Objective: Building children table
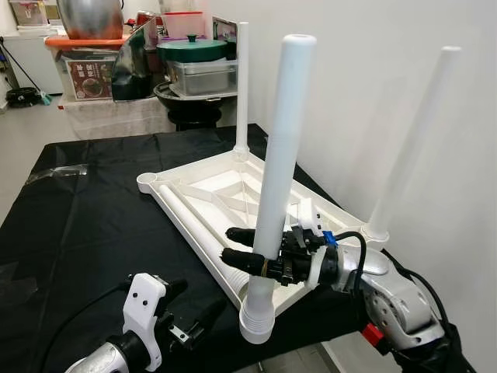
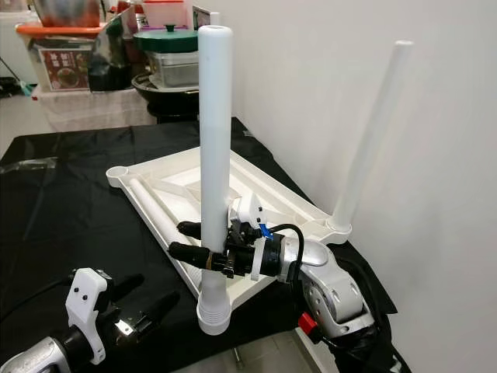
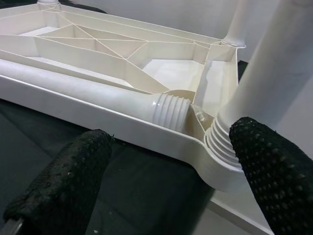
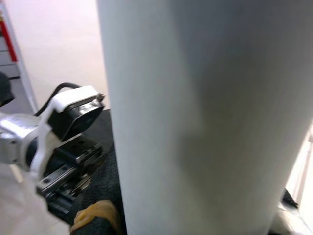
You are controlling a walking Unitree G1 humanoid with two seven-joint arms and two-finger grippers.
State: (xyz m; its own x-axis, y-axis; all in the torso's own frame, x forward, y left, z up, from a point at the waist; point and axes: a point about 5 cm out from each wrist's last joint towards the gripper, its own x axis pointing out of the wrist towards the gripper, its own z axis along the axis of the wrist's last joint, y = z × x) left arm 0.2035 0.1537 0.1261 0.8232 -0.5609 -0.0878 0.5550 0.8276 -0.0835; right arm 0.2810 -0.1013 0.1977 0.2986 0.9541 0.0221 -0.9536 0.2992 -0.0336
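The upturned white tabletop (image 1: 203,189) lies on the black-draped surface (image 1: 85,225), reaching its near right edge. The right tool (image 1: 242,247) pinches an upright white leg (image 1: 281,148) seated at the tabletop's near corner socket. A loose leg (image 3: 93,90) lies inside the tabletop. The left tool (image 1: 192,311) hovers near the surface's front edge, fingers (image 3: 63,181) spread.

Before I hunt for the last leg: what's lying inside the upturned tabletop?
One loose white leg lies along the near rim inside the upturned tabletop, threaded end toward the right gripper. Its far end is in plain view by the left corner socket.
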